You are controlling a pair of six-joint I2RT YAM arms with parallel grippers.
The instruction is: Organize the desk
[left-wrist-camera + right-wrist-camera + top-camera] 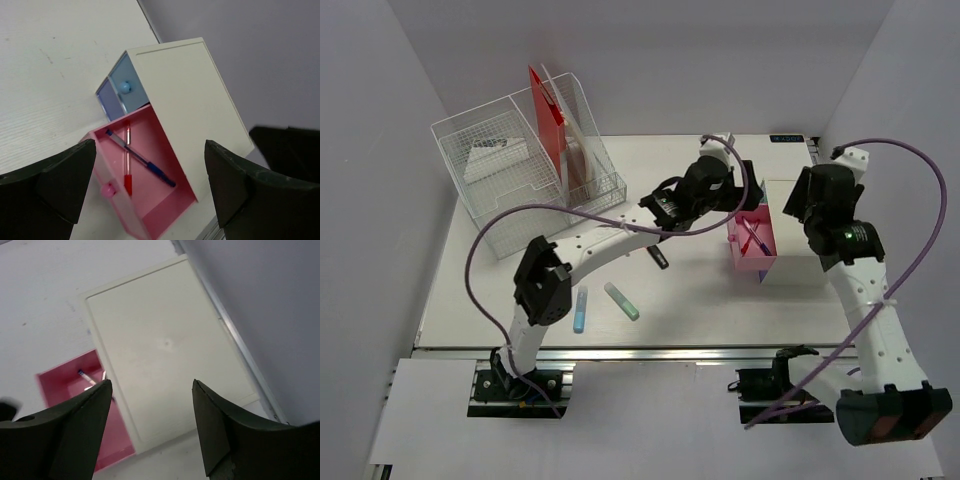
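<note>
The white desk has a silver rail along its front edge. A small white drawer box stands at the right with its pink drawer pulled out. In the left wrist view the pink drawer holds a blue pen and a red pen. My left gripper is open and empty above that drawer, also seen from above. My right gripper is open and empty above the box top, also seen from above.
A wire-mesh file organizer with a red folder stands at the back left. A blue marker, a green marker and a black pen lie on the desk in front. The box also has closed blue and purple drawers.
</note>
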